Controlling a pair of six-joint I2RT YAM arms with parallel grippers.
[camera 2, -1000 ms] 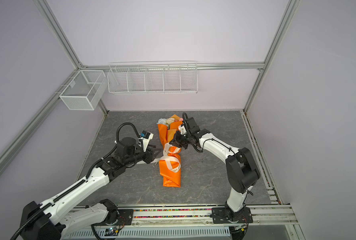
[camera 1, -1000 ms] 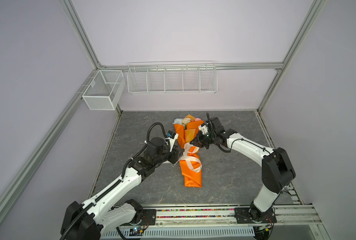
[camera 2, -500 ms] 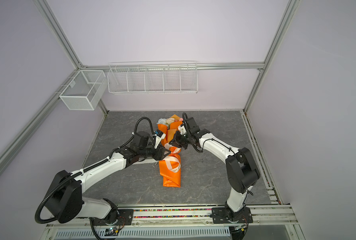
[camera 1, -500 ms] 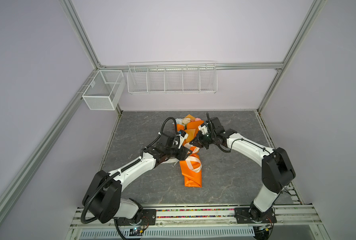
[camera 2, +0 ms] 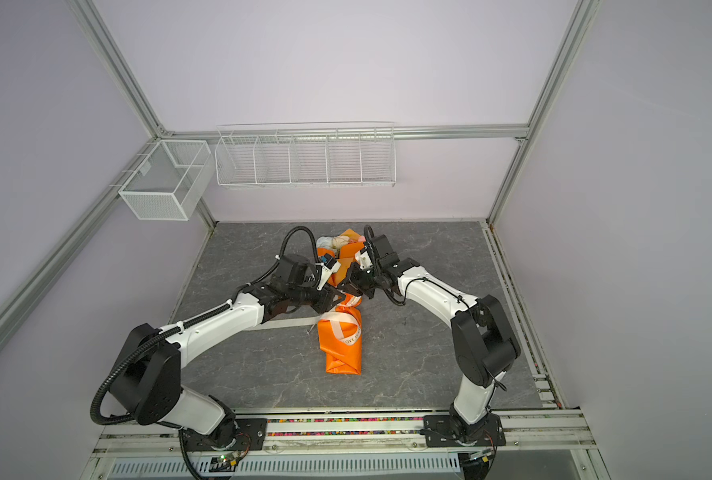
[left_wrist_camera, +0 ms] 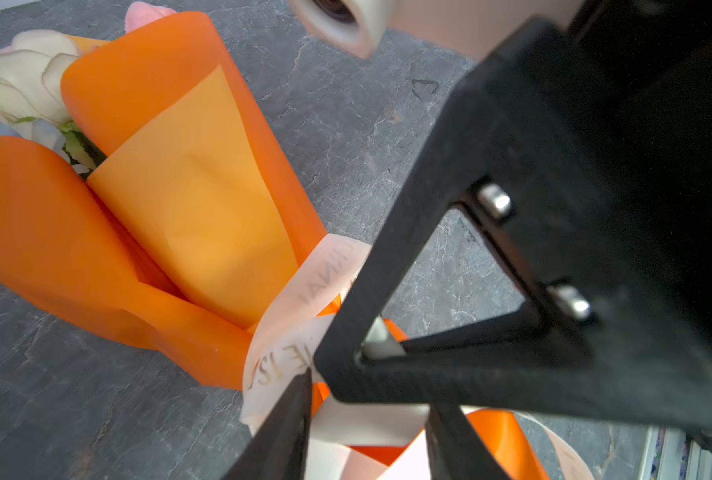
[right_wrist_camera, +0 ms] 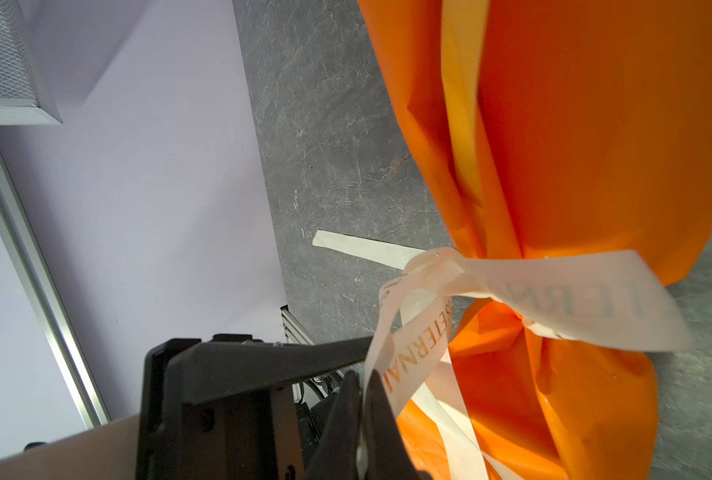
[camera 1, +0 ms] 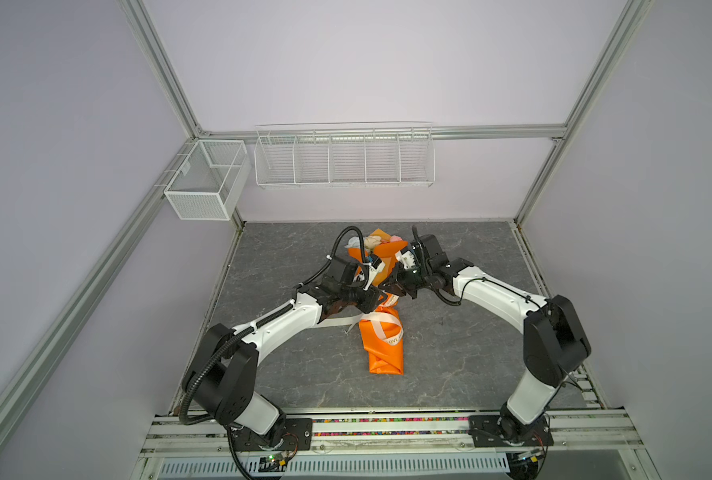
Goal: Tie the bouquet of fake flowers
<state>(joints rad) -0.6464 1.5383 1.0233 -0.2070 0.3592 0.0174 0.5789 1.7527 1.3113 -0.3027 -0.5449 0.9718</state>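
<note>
Bouquet (camera 1: 381,345) lies flat near the middle of the counter (camera 1: 470,353), a little toward the far edge. Orange wrap (camera 2: 342,349) is cinched at the waist by a cream lettered ribbon (right_wrist_camera: 554,291).

Long axis runs near edge to far edge, almost square to the front rail. Rose heads (camera 1: 373,241) point at the far edge; the folded foot of the wrap points at the near edge.

Right gripper (right_wrist_camera: 362,386): jaws together, pinching one ribbon strand just beside the crossing at the waist. Left gripper (camera 2: 337,301): jaws apart in the left wrist view, straddling a ribbon fold, nothing pinched that I can see. The two grippers stand just beside each other over the waist. A loose tail (camera 1: 337,322) lies flat on the counter, trailing toward the left edge.

Step in hand, as I read it: left takes the second strand so the crossing can be drawn tight. To do it well:
- close on a single layer of ribbon, not on the wrap
- take the strand close to the crossing
- right holds tension so the loop does not slacken
- pull outward, across the long axis, low to the counter, so the bundle neither rolls nor lifts.
</note>
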